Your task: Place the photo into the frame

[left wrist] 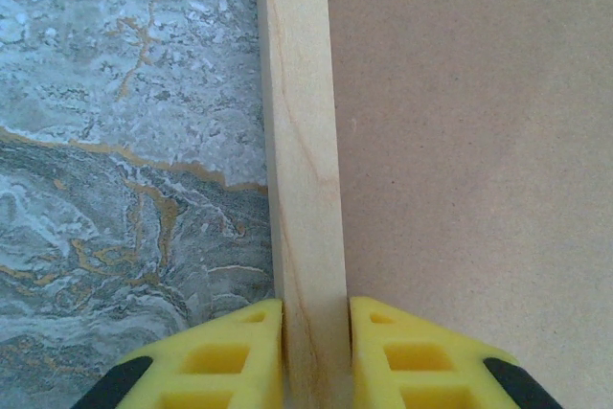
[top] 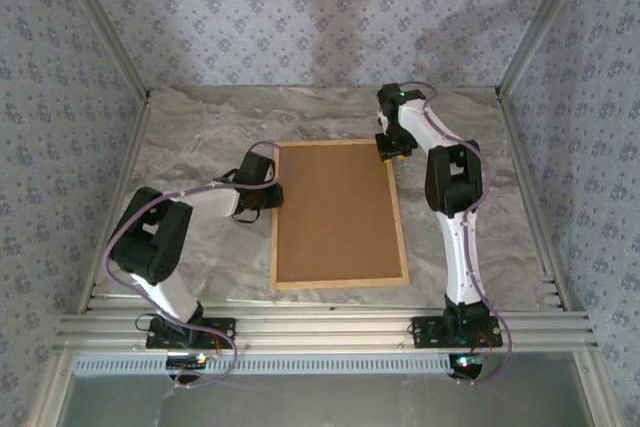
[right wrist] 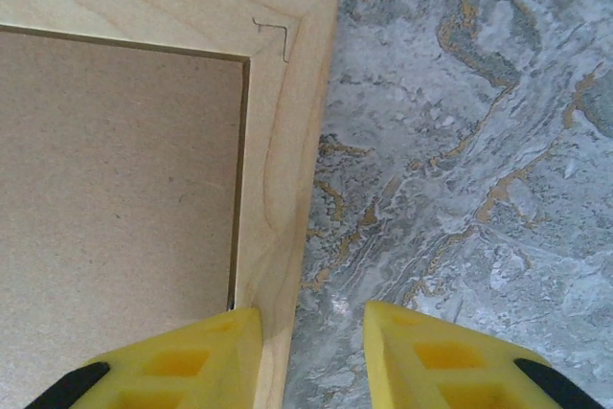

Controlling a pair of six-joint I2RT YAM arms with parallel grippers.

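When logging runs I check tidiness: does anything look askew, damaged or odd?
Nothing stands out: the frame lies flat, back up, backing board seated inside, bar a thin dark gap near one corner.

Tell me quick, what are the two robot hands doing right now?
Left gripper: closed on the frame.
Right gripper: partly open, astride the frame's edge.

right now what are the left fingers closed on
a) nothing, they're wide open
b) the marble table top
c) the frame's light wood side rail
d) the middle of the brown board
c: in the left wrist view the left fingers sit tight against both sides of the frame rail, with the brown board on one side and the table on the other.
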